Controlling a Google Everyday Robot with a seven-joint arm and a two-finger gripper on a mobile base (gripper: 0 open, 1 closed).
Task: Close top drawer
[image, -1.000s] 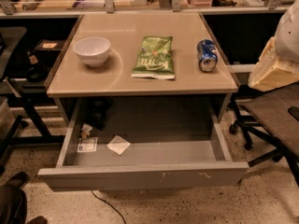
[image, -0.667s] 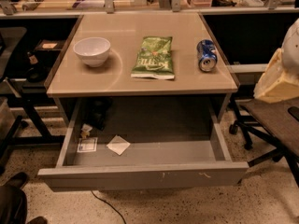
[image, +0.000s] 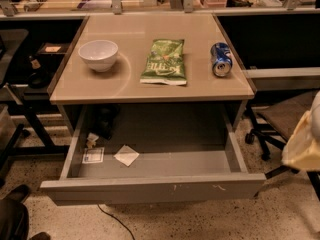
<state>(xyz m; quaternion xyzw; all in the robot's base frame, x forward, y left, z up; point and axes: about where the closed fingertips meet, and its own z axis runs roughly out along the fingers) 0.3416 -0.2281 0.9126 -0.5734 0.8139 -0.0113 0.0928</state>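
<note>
**Hanging off to the right, gripper apart from the open drawer**

Only a pale, cream-coloured part of the gripper (image: 303, 145) shows, cut by the right edge of the camera view. Whether it is open or closed cannot be told. It holds nothing that can be seen and touches nothing. It sits to the right of the drawer's front corner, with bare speckled floor between them.

A dark office chair (image: 280, 115) stands just behind it.

The top drawer (image: 150, 189) is pulled well out from under the table (image: 125, 86), its plain grey front toward the camera. Small white scuffs (image: 218, 187) mark the front right of centre. Inside, near the left side, a folded white paper scrap (image: 126, 155) lies beside a small printed slip (image: 93, 155). A dark object (image: 104, 121) that is hard to make out sits at the back left.

On the tabletop are a white bowl (image: 98, 54) at the left and a green snack bag (image: 164, 62) lying flat in the middle. A blue can (image: 221, 59) lies on its side at the right.
</note>
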